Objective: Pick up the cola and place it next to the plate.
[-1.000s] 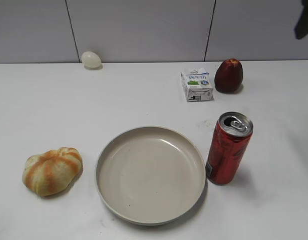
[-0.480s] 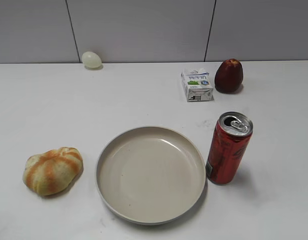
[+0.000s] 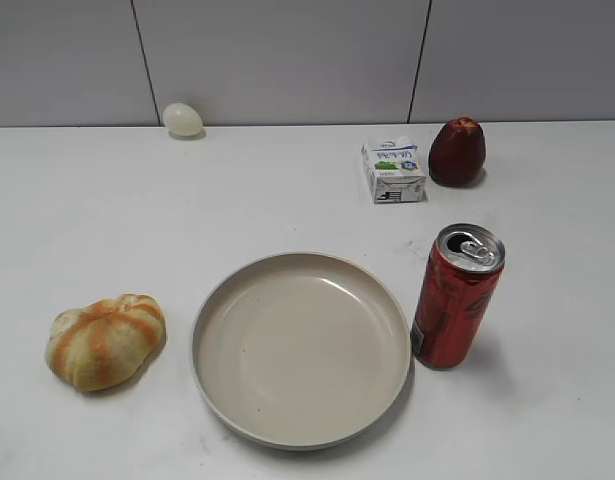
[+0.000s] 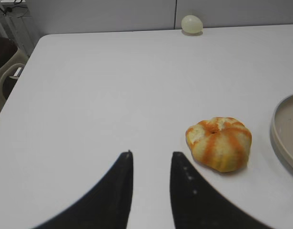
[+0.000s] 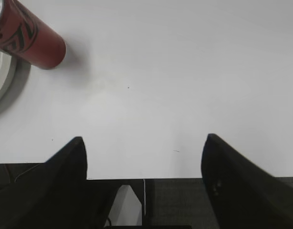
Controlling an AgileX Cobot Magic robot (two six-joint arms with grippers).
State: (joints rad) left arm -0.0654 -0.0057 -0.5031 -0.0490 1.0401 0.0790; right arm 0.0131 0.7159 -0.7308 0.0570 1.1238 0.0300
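The cola point(image 3: 456, 296), a tall slim red can with a silver top, stands upright on the white table just right of the beige plate point(image 3: 223, 392), close to its rim. In the right wrist view the cola point(image 5: 27, 36) shows at the top left, with a bit of the plate's rim point(image 5: 5, 78) beside it. My right gripper point(image 5: 144, 140) is open and empty, well away from the can near the table's edge. My left gripper point(image 4: 150, 155) is open and empty over bare table, left of the bread bun point(image 4: 218, 143). Neither gripper shows in the exterior view.
An orange-striped bread bun point(image 3: 104, 340) lies left of the plate. A small milk carton point(image 3: 393, 169) and a dark red fruit point(image 3: 457, 151) stand at the back right. A pale egg point(image 3: 182, 119) lies at the back wall. The table's edge point(image 5: 151, 178) is under the right gripper.
A dark arm part at the top right corner of the exterior view one second ago has left the view. The can, plate and other objects have not moved.
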